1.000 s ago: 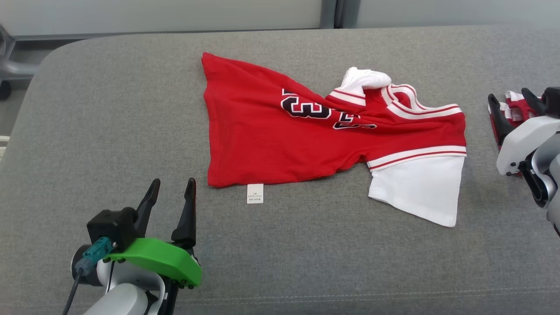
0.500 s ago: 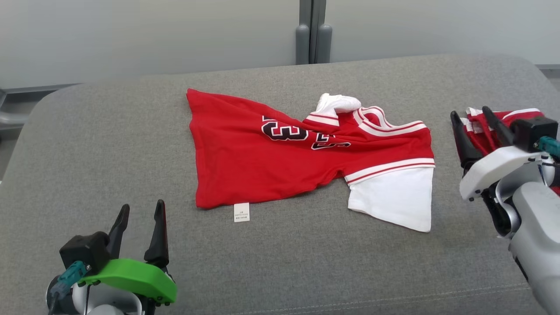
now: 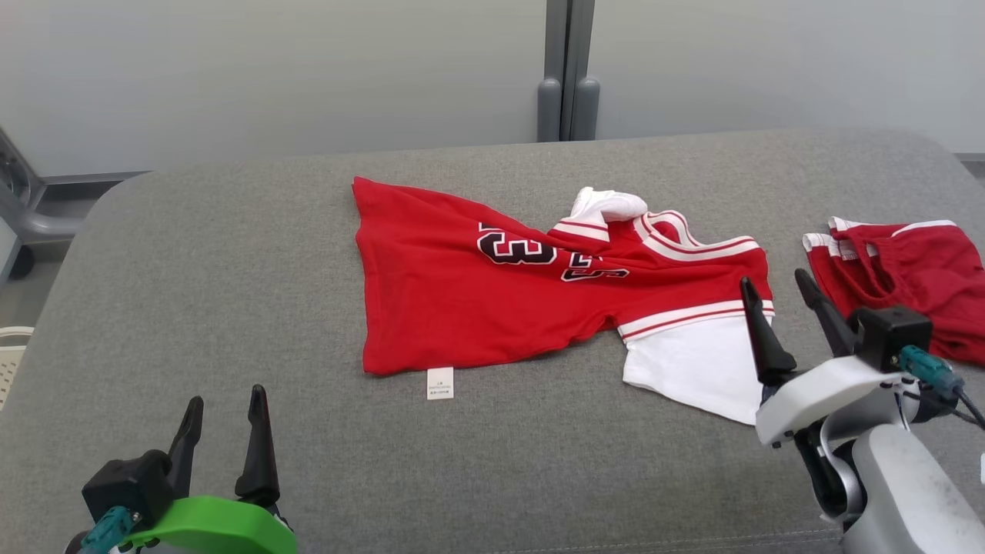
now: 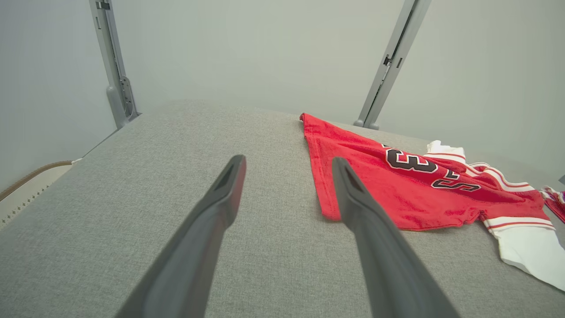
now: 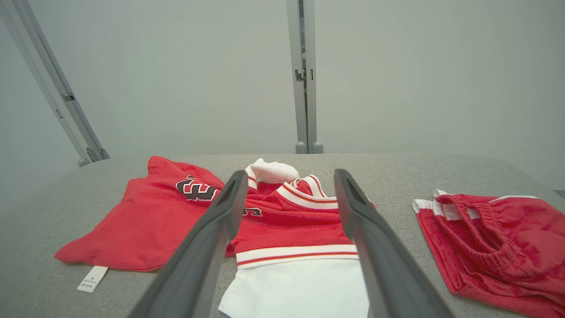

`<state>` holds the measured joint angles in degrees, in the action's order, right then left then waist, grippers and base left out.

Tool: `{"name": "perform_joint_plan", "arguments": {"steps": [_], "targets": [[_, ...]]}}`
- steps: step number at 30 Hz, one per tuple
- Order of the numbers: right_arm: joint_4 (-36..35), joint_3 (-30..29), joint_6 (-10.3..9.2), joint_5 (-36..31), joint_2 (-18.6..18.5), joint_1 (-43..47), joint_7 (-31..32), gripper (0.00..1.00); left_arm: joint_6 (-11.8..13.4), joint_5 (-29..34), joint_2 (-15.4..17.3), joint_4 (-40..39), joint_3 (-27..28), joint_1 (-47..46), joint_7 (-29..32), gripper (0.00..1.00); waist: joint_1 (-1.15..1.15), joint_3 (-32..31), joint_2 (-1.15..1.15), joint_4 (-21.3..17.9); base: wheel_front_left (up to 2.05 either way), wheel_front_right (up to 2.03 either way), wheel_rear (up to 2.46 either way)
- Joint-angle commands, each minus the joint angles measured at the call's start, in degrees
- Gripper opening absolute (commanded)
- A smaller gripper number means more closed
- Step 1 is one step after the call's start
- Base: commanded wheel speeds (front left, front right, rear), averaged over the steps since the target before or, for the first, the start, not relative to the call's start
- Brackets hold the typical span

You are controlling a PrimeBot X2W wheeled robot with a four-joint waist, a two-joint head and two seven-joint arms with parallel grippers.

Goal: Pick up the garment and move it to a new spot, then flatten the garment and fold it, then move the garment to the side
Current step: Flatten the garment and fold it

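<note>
Right hand and left hand gape empty; red shorts lie beside garment.

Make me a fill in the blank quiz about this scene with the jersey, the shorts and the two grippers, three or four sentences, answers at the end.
The jersey on the grey cushion is mostly ____ with white sleeves.
The shorts lie on the robot's ____ side of the jersey.
The left gripper and the right gripper both stand ____, holding nothing.
The care label at the jersey's hem is ____.
Missing words: red; right; open; white.
</note>
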<state>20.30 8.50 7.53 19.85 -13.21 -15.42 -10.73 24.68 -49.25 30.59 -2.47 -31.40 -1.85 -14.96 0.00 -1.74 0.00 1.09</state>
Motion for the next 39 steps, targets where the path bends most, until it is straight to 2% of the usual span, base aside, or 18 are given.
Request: {"name": "perform_joint_plan", "arguments": {"steps": [1, 8, 17, 28, 39], "targets": [[-1.4, -0.8, -0.09, -0.8, 0.9, 1.8, 0.6, 1.0, 0.2, 0.7, -0.2, -0.4, 0.5, 1.2, -0.2, 1.0, 0.0, -0.2, 0.0, 0.2, 0.0, 0.0, 0.0], [-11.7, -4.8, -0.08, -5.3, 6.5, 9.8, 5.4, 1.0, -0.8, 1.8, -0.5, 0.0, 2.8, 3.8, -0.2, 1.0, 0.0, -0.9, 0.0, 0.4, 0.0, 0.0, 0.0], [-19.8, -6.5, -0.08, -7.5, 9.5, 16.8, 9.0, 1.0, -1.7, 2.7, -0.3, 1.8, 2.3, 5.6, -0.2, 1.0, 0.0, -1.7, 0.0, 0.2, 0.0, 0.0, 0.0], [-22.3, -7.2, -0.08, -8.2, 10.2, 19.2, 10.1, 1.0, -2.2, 2.9, -0.8, 1.8, 2.1, 7.0, -0.2, 1.0, 0.0, -2.5, 0.0, 0.0, 0.0, 0.0, 0.0], [-20.7, -8.2, -0.07, -6.4, 10.3, 19.4, 10.8, 1.0, -2.3, 3.1, -1.0, 1.6, 0.8, 6.2, 1.0, 1.0, 0.0, -2.5, 0.0, 0.2, 0.0, 0.0, 0.0]]}}
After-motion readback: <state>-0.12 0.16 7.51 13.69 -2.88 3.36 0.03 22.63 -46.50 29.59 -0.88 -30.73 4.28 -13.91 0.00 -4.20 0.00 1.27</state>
